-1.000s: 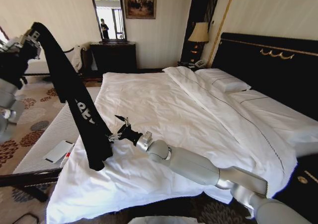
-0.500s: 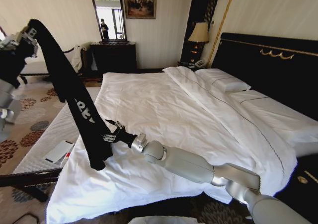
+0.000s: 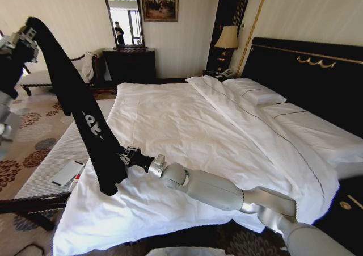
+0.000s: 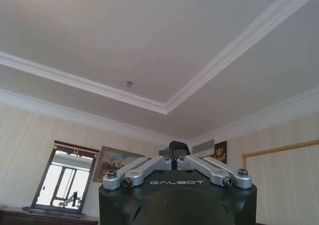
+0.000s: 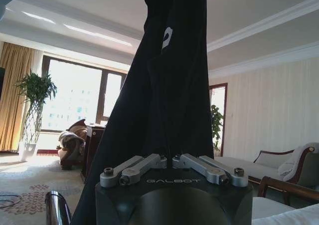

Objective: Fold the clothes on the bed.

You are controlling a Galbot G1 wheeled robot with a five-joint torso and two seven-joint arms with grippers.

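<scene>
The black T-shirt (image 3: 79,108) hangs as a long twisted strip off the left side of the bed (image 3: 187,125), white lettering showing midway down. My left gripper (image 3: 25,33) holds its top end high at the far left; in the left wrist view the left gripper (image 4: 173,155) is shut with a bit of black cloth between the tips. My right gripper (image 3: 125,155) reaches across the duvet to the strip's lower part. In the right wrist view the right gripper (image 5: 168,159) is shut at the foot of the hanging T-shirt (image 5: 164,85).
A pale chaise longue (image 3: 62,148) runs along the bed's left side with a flat white item (image 3: 67,172) on it. A dark dresser (image 3: 130,63) and a lamp (image 3: 227,37) stand at the far wall. Pillows (image 3: 252,91) lie by the dark headboard (image 3: 306,74).
My right gripper has slid left over the duvet to the shirt's lower part and gone from open to shut. The left gripper has drifted up and left with the shirt's top.
</scene>
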